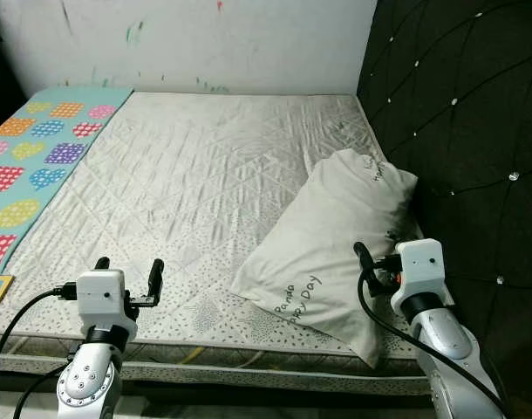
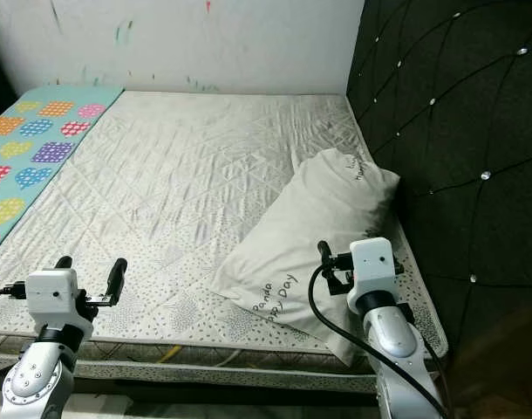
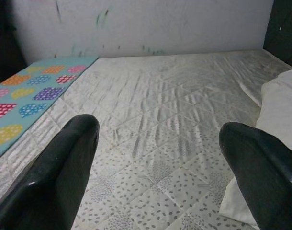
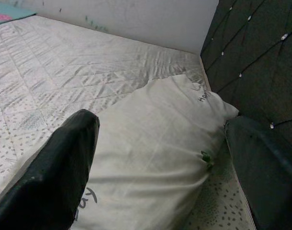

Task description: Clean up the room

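Pillow (image 1: 331,249) lies aslant on the bed (image 1: 187,183) by the headboard (image 1: 458,113), long axis running away from me. My right gripper (image 4: 160,158), fingers spread, hovers over its near end; left gripper (image 1: 128,272), also spread, sits well apart.

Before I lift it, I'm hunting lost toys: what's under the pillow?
The pillow lies flat on the quilted mattress, one end against the dark headboard. Whatever is beneath it is covered; nothing pokes out.
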`<state>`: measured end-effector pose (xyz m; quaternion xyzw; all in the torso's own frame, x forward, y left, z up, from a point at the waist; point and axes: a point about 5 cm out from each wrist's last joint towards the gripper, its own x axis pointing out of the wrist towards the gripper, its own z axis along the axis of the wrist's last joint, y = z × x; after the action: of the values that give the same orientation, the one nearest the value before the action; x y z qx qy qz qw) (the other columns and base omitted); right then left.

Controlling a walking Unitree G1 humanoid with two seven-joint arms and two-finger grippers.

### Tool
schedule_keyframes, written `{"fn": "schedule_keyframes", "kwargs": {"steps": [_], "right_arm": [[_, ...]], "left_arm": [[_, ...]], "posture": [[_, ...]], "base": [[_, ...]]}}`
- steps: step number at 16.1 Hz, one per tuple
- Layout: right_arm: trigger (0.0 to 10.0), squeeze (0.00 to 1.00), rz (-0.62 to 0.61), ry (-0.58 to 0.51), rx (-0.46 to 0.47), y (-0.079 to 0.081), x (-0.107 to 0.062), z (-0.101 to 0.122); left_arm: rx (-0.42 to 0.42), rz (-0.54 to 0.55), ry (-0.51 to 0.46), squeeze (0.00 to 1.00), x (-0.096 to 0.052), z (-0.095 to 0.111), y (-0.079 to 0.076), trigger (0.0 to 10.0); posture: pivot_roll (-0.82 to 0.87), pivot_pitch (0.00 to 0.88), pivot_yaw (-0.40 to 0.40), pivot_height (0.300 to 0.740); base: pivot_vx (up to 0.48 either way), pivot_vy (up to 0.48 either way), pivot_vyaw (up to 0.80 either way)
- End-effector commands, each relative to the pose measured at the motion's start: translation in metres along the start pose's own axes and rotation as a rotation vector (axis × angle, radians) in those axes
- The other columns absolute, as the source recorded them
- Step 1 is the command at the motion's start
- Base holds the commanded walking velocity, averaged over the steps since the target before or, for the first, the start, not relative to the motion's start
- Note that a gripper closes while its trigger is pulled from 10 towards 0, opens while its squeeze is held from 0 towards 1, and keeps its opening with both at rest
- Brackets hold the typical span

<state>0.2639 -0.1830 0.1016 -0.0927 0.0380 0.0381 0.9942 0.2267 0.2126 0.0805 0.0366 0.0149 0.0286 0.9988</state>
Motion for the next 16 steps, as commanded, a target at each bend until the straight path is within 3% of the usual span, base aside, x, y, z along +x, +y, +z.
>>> {"fn": "schedule_keyframes", "kwargs": {"steps": [1, 7, 14, 16], "right_arm": [[10.0, 0.0, -0.001, -0.027, -0.008, -0.002, 0.0, 0.008], [10.0, 0.0, 0.005, -0.005, 0.008, -0.001, 0.002, 0.005], [10.0, 0.0, 0.015, -0.003, -0.002, -0.003, 0.004, 0.006], [10.0, 0.0, 0.023, -0.015, -0.024, -0.002, 0.004, 0.008]], "left_arm": [[0.016, -0.002, 0.006, 0.0, 0.0, 0.001, 0.001, 10.0], [0.016, -0.004, 0.01, 0.0, -0.001, 0.0, -0.001, 10.0], [-0.004, -0.013, -0.065, 0.0, 0.007, 0.024, -0.007, 10.0], [-0.004, -0.011, -0.057, 0.0, 0.005, 0.022, -0.008, 10.0]], "posture": [[-0.2, 0.0, 0.015, 0.74], [-0.2, 0.0, 0.002, 0.74], [-0.19, 0.0, -0.004, 0.74], [-0.19, 0.0, -0.005, 0.74]], "base": [[0.0, 0.0, 0.0], [0.0, 0.0, -0.78], [0.0, 0.0, -0.8], [0.0, 0.0, -0.4]]}}
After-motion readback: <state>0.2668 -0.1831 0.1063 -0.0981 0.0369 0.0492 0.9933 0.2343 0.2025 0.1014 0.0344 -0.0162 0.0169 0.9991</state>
